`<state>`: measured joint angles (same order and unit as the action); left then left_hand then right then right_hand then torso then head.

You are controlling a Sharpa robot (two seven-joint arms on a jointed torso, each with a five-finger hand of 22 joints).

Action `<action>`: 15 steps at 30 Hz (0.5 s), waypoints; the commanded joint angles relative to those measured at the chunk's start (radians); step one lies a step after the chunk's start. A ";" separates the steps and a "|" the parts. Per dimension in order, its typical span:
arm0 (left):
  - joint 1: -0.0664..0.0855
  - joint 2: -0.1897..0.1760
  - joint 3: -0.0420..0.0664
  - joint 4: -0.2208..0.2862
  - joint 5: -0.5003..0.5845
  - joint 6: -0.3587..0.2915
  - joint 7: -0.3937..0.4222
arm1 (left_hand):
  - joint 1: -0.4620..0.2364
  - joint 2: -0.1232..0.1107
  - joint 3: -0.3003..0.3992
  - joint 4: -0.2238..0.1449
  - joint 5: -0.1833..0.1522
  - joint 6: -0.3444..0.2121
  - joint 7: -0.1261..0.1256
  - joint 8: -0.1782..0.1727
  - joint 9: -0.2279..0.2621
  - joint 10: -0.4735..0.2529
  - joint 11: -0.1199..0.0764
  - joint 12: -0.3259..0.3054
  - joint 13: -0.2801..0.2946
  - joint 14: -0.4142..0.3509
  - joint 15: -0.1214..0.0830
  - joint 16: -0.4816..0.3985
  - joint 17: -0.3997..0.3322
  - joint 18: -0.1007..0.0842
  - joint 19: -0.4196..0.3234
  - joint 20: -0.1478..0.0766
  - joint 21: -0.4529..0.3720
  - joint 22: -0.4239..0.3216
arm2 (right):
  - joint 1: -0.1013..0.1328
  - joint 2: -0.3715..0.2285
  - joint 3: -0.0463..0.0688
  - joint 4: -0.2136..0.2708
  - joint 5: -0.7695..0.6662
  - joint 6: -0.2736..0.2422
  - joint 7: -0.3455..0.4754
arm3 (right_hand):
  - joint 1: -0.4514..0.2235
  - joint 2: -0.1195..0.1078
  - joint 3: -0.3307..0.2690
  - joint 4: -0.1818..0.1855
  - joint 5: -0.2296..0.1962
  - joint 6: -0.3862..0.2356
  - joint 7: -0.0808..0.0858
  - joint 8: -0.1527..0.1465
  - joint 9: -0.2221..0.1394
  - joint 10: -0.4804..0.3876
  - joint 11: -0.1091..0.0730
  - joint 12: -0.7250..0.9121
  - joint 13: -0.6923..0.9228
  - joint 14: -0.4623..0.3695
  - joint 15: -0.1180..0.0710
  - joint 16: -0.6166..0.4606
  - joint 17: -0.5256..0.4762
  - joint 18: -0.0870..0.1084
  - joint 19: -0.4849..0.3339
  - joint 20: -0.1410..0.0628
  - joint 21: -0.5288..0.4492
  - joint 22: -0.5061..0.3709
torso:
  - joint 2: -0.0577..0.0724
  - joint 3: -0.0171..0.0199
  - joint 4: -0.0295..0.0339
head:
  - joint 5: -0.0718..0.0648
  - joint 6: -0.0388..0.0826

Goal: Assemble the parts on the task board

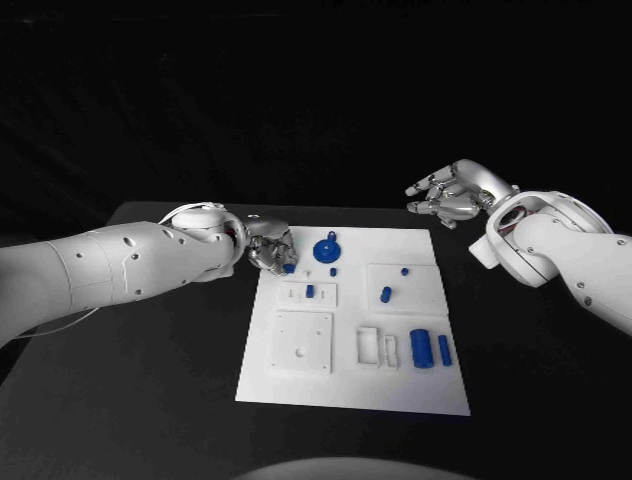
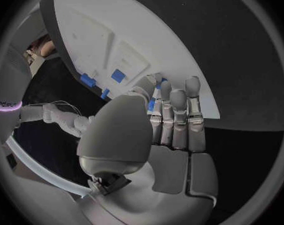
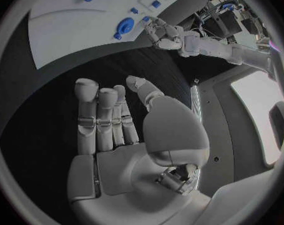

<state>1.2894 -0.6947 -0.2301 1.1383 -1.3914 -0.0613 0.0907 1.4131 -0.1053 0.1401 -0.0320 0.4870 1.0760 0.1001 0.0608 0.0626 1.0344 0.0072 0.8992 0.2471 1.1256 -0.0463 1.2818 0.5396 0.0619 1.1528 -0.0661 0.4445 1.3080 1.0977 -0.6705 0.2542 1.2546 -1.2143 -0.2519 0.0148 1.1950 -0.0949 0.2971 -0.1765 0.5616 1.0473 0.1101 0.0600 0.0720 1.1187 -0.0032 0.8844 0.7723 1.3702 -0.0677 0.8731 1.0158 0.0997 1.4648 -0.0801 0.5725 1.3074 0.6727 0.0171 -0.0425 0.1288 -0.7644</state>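
Currently the left hand is reaching over the task board at its far left corner, its fingers lying close together with a small blue part showing right at the fingertips, though I cannot tell whether it is being pinched. Beside that corner a round blue part is lying on the board, while the right hand is hovering off the board's far right corner, fingers apart and holding nothing.

Head camera looks down over the task board; both wrist cameras, close behind their palms, share its far edge.
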 commanded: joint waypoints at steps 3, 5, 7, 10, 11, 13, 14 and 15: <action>-0.012 -0.004 -0.009 -0.002 -0.018 0.048 -0.027 | 0.003 -0.002 0.003 -0.008 -0.005 -0.013 0.007 0.001 0.000 0.007 0.002 -0.004 -0.001 0.008 0.003 0.006 0.000 0.007 0.004 0.003 0.005 0.021 | -0.001 0.000 0.000 0.001 -0.006 0.012 0.006 | 0.000 -0.007 -0.001 0.005 0.007 -0.007 0.003 0.003 -0.001 0.008 0.000 -0.003 0.001 0.004 -0.001 -0.006 0.001 0.010 0.035 -0.008 -0.001 0.062 | 0.000 0.0005 -0.0011 | 0.002 0.001; -0.012 -0.004 -0.009 -0.003 -0.018 0.046 -0.027 | 0.003 -0.004 0.002 -0.009 -0.007 -0.024 0.008 0.000 -0.001 0.009 0.002 -0.006 -0.002 0.008 0.003 0.005 -0.001 0.008 0.004 0.004 0.005 0.020 | -0.001 0.000 0.000 0.001 -0.006 0.012 0.006 | 0.000 -0.007 -0.001 0.005 0.007 -0.007 0.003 0.003 -0.001 0.008 0.000 -0.003 0.001 0.004 -0.001 -0.006 0.001 0.010 0.035 -0.008 -0.001 0.062 | 0.000 0.0010 -0.0014 | 0.002 0.000; -0.012 -0.004 -0.009 -0.004 -0.018 0.045 -0.028 | 0.003 -0.007 -0.001 -0.010 -0.009 -0.046 0.008 0.001 -0.001 0.013 -0.001 -0.010 -0.004 0.010 0.001 0.003 -0.002 0.008 0.005 0.003 0.005 0.020 | -0.001 0.000 0.000 0.000 -0.006 0.012 0.006 | 0.000 -0.007 -0.001 0.005 0.007 -0.007 0.003 0.003 -0.001 0.008 0.000 -0.003 0.001 0.004 -0.001 -0.006 0.001 0.010 0.035 -0.008 -0.001 0.062 | 0.000 0.0013 -0.0018 | 0.002 0.001; -0.012 -0.005 -0.009 -0.005 -0.018 0.043 -0.030 | 0.006 -0.010 -0.005 -0.012 -0.011 -0.068 0.006 0.001 -0.001 0.017 -0.003 -0.015 -0.007 0.011 0.000 0.000 -0.002 0.007 0.006 0.002 0.004 0.020 | -0.001 0.000 0.000 0.000 -0.006 0.012 0.005 | 0.000 -0.007 -0.001 0.005 0.007 -0.007 0.003 0.003 -0.001 0.008 0.000 -0.003 0.001 0.004 -0.001 -0.006 0.001 0.010 0.035 -0.008 -0.001 0.062 | 0.000 0.0014 -0.0015 | 0.003 0.000; -0.012 -0.005 -0.009 -0.005 -0.018 0.043 -0.031 | 0.009 -0.011 -0.008 -0.014 -0.012 -0.100 0.003 0.000 -0.002 0.019 -0.006 -0.018 -0.008 0.012 -0.003 0.000 -0.002 0.006 0.006 0.000 0.004 0.019 | -0.001 0.000 0.000 0.000 -0.006 0.012 0.005 | 0.000 -0.007 -0.001 0.005 0.007 -0.007 0.003 0.003 -0.001 0.008 0.000 -0.003 0.001 0.004 -0.001 -0.006 0.001 0.010 0.035 -0.008 -0.001 0.062 | 0.000 0.0014 -0.0014 | 0.003 0.000; -0.012 -0.005 -0.009 -0.006 -0.018 0.042 -0.033 | 0.011 -0.011 -0.013 -0.014 -0.013 -0.125 0.001 -0.001 -0.003 0.023 -0.008 -0.021 -0.010 0.014 -0.004 -0.001 -0.002 0.003 0.007 -0.002 0.003 0.020 | -0.001 0.000 0.000 0.000 -0.006 0.012 0.005 | 0.000 -0.007 -0.001 0.005 0.007 -0.007 0.003 0.003 -0.001 0.008 0.000 -0.003 0.001 0.004 -0.001 -0.006 0.001 0.010 0.035 -0.008 -0.001 0.062 | 0.000 0.0016 -0.0010 | 0.003 0.000; -0.012 -0.005 -0.009 -0.006 -0.018 0.042 -0.033 | 0.011 -0.011 -0.013 -0.014 -0.013 -0.125 0.001 -0.001 -0.003 0.023 -0.008 -0.021 -0.010 0.014 -0.004 -0.001 -0.002 0.003 0.007 -0.002 0.003 0.020 | -0.001 0.000 0.000 0.000 -0.006 0.012 0.005 | 0.000 -0.007 -0.001 0.005 0.007 -0.007 0.003 0.003 -0.001 0.008 0.000 -0.003 0.001 0.004 -0.001 -0.006 0.001 0.010 0.035 -0.008 -0.001 0.062 | 0.000 0.0015 -0.0011 | 0.003 0.000; -0.012 -0.006 -0.010 -0.006 -0.018 0.042 -0.033 | 0.015 -0.010 -0.020 -0.014 -0.014 -0.132 0.002 -0.001 -0.003 0.026 -0.008 -0.025 -0.011 0.015 -0.005 -0.002 -0.002 0.001 0.008 -0.003 0.002 0.020 | -0.001 0.000 0.000 0.000 -0.006 0.012 0.005 | 0.000 -0.007 -0.001 0.005 0.007 -0.007 0.003 0.003 -0.001 0.008 0.000 -0.003 0.001 0.004 -0.001 -0.006 0.001 0.010 0.035 -0.008 -0.001 0.062 | 0.000 0.0017 -0.0011 | 0.003 0.000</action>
<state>1.2884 -0.7003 -0.2313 1.1382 -1.3911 -0.0601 0.0927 1.4204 -0.1126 0.1239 -0.0465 0.4759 0.9781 0.0695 0.0634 0.0666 1.0543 0.0010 0.8795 0.2371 1.1363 -0.0500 1.2818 0.5381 0.0618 1.1564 -0.0698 0.4445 1.3077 1.0975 -0.6705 0.2542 1.2542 -1.2143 -0.2515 0.0150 1.1950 -0.0949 0.2971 -0.1765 0.5616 1.0474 0.1100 0.0600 0.0720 1.1187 -0.0032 0.8845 0.7722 1.3701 -0.0677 0.8721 1.0157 0.0997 1.4648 -0.0801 0.5726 1.3073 0.6723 0.0184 -0.0437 0.1315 -0.7638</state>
